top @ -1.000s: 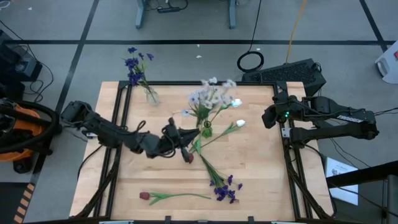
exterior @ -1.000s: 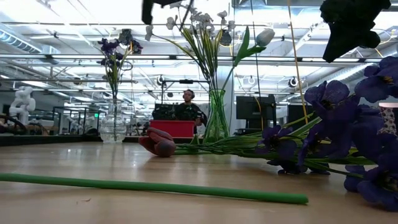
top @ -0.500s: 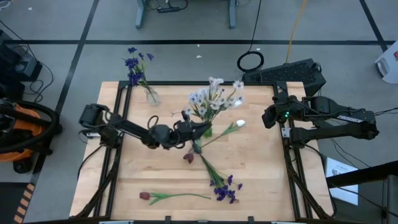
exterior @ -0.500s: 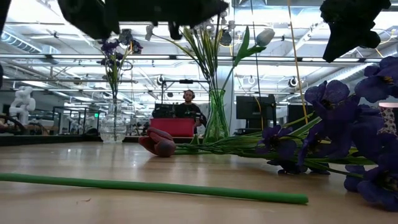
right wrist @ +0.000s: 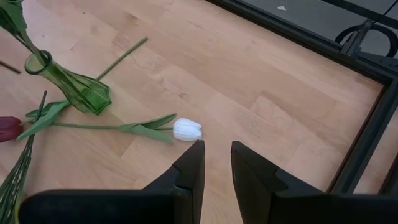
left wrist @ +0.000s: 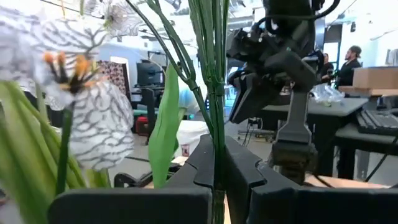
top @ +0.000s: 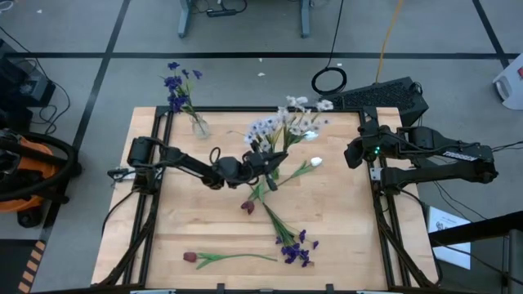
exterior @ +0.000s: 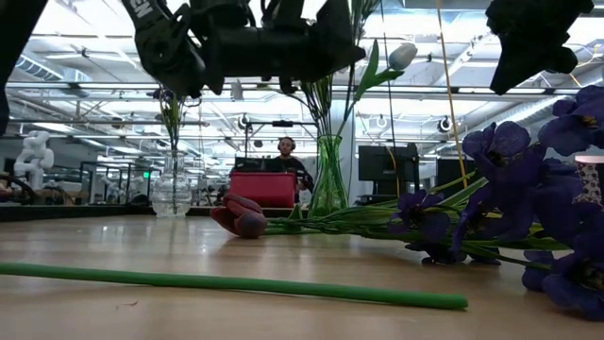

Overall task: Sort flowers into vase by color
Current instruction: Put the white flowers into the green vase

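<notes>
Since a second ago, your left arm has swung from the table's middle-left toward the centre, and the pale bunch it carries has shifted toward the far right. You are looking down on a light wooden table [top: 204, 220] framed by dark rails, on a grey floor crossed with dark tape lines; the table-level view shows a bright hall behind it, with a person seated at a red box. Your left gripper [top: 260, 163] is clamped tight on the green stems of the pale white-lilac flowers [top: 288, 122], just above the green vase [top: 270, 172], which stands upright mid-table; whether the stems reach inside it, you cannot tell. Near the far left corner a clear vase [top: 198, 125] holds the purple-blue flowers [top: 176, 84]. A white tulip [right wrist: 186, 129] lies flat just beside the green vase. A dark red tulip [top: 248, 207] lies nearer the middle, a second red tulip [top: 190, 257] near the front edge, and a loose purple cluster [top: 296, 247] front right. Your right gripper [right wrist: 215, 167] waits at the right edge, jaws narrowly parted, holding nothing.
</notes>
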Tool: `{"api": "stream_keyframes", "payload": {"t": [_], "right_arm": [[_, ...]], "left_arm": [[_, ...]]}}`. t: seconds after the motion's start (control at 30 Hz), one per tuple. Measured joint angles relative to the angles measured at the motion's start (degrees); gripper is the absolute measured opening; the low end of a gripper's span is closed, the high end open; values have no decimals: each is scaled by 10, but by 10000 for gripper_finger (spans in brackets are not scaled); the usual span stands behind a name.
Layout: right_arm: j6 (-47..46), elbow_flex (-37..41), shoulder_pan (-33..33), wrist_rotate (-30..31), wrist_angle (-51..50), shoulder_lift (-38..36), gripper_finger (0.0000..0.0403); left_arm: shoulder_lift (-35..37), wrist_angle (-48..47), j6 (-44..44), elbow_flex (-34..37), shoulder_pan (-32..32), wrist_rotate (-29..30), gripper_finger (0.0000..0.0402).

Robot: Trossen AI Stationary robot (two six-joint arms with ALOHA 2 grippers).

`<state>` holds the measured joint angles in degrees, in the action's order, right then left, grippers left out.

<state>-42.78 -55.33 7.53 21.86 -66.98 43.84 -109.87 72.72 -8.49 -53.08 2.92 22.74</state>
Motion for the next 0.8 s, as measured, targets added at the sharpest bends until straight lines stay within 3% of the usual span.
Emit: {"api": "stream_keyframes", "payload": {"t": [0.3, 0.8], "right_arm": [[4, 0, 0, -12, 0, 0, 70], [15, 0, 0, -10, 0, 0, 70]], "left_arm": [[1, -9, -45, 0, 5, 1, 13], [1, -30, -45, -1, 5, 61, 13]]}}
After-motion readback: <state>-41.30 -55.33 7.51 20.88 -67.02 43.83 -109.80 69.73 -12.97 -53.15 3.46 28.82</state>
